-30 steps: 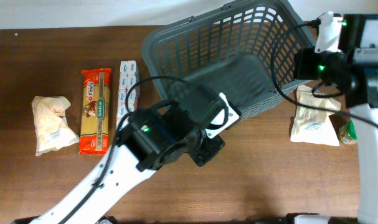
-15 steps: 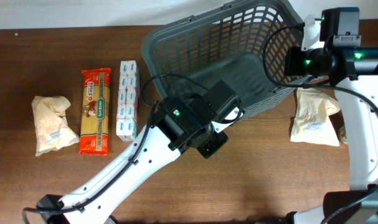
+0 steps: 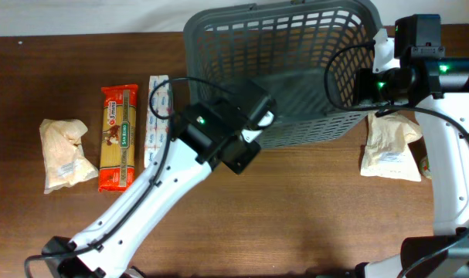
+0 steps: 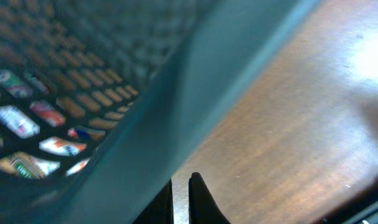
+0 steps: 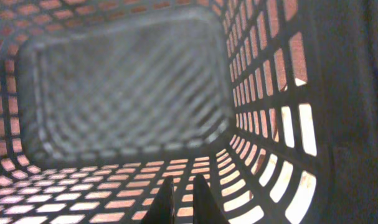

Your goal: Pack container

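Packing stage, no item yet loaded. The basket (image 3: pixel 280 38) stood at the far side of the bench (image 3: pixel 334 224), mouth upward, its long axis running from the left arm's side to the right arm's side. The rim looked roughly level, though it could not be told whether the base rested flat on the bench. Seen through the mouth, its floor and slotted walls were bare, so by this evidence the filling had not begun and the work in hand was judged to be placing the basket. Four groceries lay outside it. A pasta packet (image 3: pixel 118 137) lay well to the left of the basket, and a white-and-blue packet (image 3: pixel 155 104) lay between that and the basket, with both long axes crossing the basket's own. A pale bag (image 3: pixel 62 154) lay furthest left of the basket, and a second pale bag (image 3: pixel 389 150) lay just beside its right end wall, nearer the front. All four remained to be carried in. The left fingers (image 4: pixel 181 199) were drawn narrow at the basket's near left rim, and the right fingers (image 5: pixel 179 199) were likewise narrow at its right end wall, looking down into the interior. Each pair appeared to nip the plastic, though the contact itself lay outside both wrist views. A small object at the picture's edge, beyond the second pale bag, was too cut off to name.
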Robot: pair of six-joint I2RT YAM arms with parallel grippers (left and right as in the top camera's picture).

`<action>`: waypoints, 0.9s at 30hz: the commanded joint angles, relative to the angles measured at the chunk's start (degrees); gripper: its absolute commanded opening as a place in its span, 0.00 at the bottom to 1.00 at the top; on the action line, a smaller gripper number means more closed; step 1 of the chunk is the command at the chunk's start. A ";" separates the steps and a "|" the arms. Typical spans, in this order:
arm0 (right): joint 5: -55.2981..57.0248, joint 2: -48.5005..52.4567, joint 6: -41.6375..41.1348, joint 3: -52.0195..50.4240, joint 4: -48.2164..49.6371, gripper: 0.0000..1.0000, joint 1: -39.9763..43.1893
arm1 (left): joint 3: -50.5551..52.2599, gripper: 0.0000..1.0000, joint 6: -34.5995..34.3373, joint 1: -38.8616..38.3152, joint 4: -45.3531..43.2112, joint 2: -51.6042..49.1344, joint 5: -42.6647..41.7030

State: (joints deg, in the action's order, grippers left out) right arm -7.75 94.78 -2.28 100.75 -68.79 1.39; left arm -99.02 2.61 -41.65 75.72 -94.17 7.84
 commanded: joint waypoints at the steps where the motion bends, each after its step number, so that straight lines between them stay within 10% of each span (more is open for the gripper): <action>1: 0.17 0.09 1.14 0.94 -1.27 0.04 -0.26 | -0.98 0.02 0.85 3.54 -0.87 -0.74 2.45; 15: -2.73 -3.72 2.47 10.47 3.17 0.04 0.22 | -1.01 0.02 -3.02 7.50 5.49 2.40 3.96; 27: -3.04 0.28 -4.83 16.90 3.34 0.04 18.25 | -1.01 0.07 -13.38 21.55 12.61 11.17 12.59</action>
State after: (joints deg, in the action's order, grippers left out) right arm -10.59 91.55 -4.43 117.34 -65.49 14.57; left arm -99.35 -7.62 -24.73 86.32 -83.26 19.62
